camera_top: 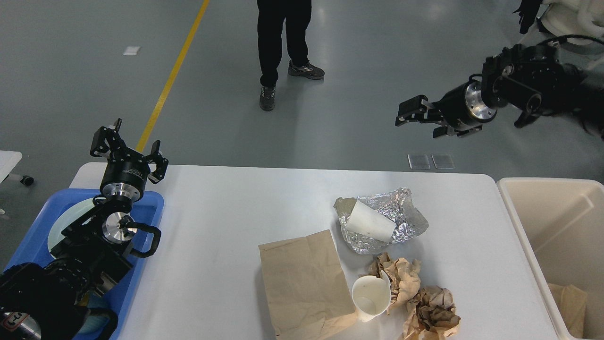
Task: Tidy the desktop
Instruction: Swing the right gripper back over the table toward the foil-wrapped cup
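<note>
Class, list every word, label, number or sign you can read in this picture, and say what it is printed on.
No text can be read.
Left arm: a small red and white label at its base, too small and cut off to read.
Paper bag, cups, foil, bin: no print visible.

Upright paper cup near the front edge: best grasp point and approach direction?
Grip the paper cup across its open rim, from above. It stands mouth up, hemmed by the brown bag on its left and crumpled paper on its right, so side approaches look crowded. Right gripper seems nearer.
</note>
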{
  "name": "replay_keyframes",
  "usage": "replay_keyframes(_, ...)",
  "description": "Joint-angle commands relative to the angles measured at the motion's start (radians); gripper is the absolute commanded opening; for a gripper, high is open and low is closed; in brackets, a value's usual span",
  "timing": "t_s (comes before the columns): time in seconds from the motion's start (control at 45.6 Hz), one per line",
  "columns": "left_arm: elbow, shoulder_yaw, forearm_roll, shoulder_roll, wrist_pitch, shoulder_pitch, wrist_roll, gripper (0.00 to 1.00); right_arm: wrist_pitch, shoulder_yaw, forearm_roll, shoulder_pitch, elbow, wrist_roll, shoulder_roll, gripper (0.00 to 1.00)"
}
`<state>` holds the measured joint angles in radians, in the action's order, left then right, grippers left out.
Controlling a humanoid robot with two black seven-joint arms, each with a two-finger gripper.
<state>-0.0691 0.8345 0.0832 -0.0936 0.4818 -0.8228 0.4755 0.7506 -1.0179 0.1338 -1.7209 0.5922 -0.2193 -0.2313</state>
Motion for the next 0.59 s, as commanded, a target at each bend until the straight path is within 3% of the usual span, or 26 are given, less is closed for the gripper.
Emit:
replay_keyframes(0.0, 0.0, 0.0, 0.0, 0.0, 0.0, 0.001, 0.0, 0.96, 0.131, -0.013, 0.0, -0.137, 0.061, 0.0, 0.006, 1.0)
replay_keyframes(0.132, 0.0, 0.0, 0.0, 0.0, 0.0, 0.001, 0.0, 0.96, 0.209, -0.014, 0.0, -0.236, 0.093, 0.0, 0.006, 1.0)
replay_keyframes(0.351, 0.0, 0.0, 0.0, 0.0, 0.0, -0.001, 0.0, 0.96, 0.209, -0.014, 0.004, -0.371, 0.159, 0.003, 0.018, 1.0)
replay_keyframes(0.46, 0.0, 0.0, 0.001, 0.0, 0.0, 0.001, 0.0, 0.96, 0.209, -0.018, 0.015, -0.315, 0.149, 0.009, 0.02, 1.0)
replay_keyframes(0.57, 0.0, 0.0, 0.0, 0.0, 0.001, -0.001, 0.0, 0.96, 0.191, -0.044, 0.018, -0.123, 0.112, 0.017, 0.026, 1.0)
